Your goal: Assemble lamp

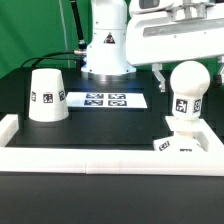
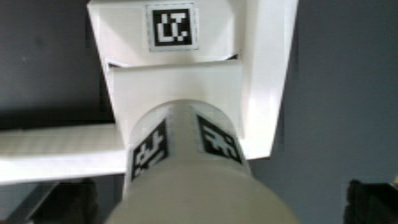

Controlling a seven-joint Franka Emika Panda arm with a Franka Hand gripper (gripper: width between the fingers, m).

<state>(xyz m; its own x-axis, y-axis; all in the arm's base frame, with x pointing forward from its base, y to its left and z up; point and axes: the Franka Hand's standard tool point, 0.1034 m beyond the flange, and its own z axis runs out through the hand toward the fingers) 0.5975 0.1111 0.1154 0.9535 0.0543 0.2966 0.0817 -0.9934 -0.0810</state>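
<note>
**Bulb upright on base, jaws open around it**

The bulb [image 1: 187,84] stands upright on the base [image 1: 181,142], ball uppermost. A square tag faces out from its stem, just under the ball. The base lies flat on the black table [image 1: 100,125], on the exterior view's right. It sits just beside the front rail [image 1: 95,157] and near the corner that rail makes with the side rail. Another tag shows on the base's near edge. Whether the stem is seated fully in the base cannot be told.

In the wrist view the bulb [image 2: 187,165] is seen from over its top, with tags on two sides of its body. Past it the base [image 2: 178,70] shows a tag on its flat face, and a stretch of rail [image 2: 50,150] runs off to one side.

The gripper [image 1: 188,74] hangs over the bulb with its jaws released. One finger [image 1: 158,74] is visible on the exterior view's left of the ball, apart from it. In the wrist view both fingers [image 2: 63,205] appear as dark shapes at the picture's corners. They are set wide on either side of the bulb and touch nothing.

The shade [image 1: 47,95] stands on its wide end, well apart from the bulb, on the exterior view's left. It has a tag on its side. Between shade and bulb, farther back, the marker board [image 1: 105,99] lies flat before the arm's pedestal [image 1: 105,50].
</note>
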